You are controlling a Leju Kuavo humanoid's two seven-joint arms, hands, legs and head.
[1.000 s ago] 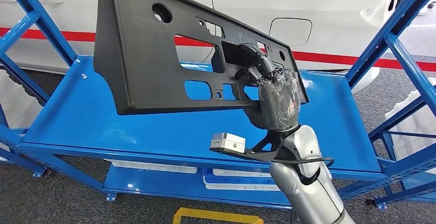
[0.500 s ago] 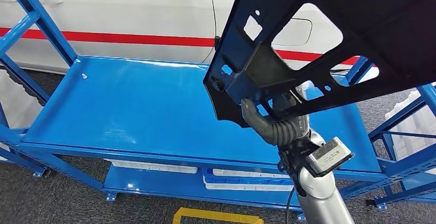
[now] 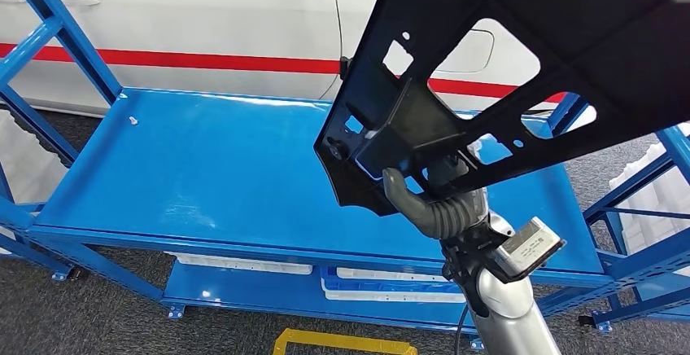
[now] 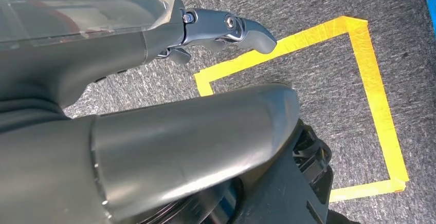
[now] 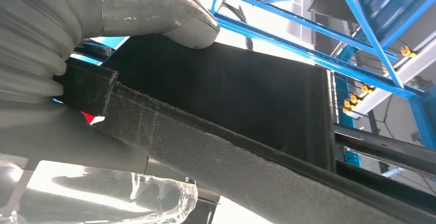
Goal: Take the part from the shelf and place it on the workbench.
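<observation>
The right hand (image 3: 439,208) grips the large black perforated plastic panel (image 3: 504,70) near one corner, so it could twist loose or clip the blue metal shelf (image 3: 203,168).

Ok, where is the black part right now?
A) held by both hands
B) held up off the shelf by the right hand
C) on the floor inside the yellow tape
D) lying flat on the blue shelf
B: the right hand grips the black part, raised clear above the blue shelf.
</observation>
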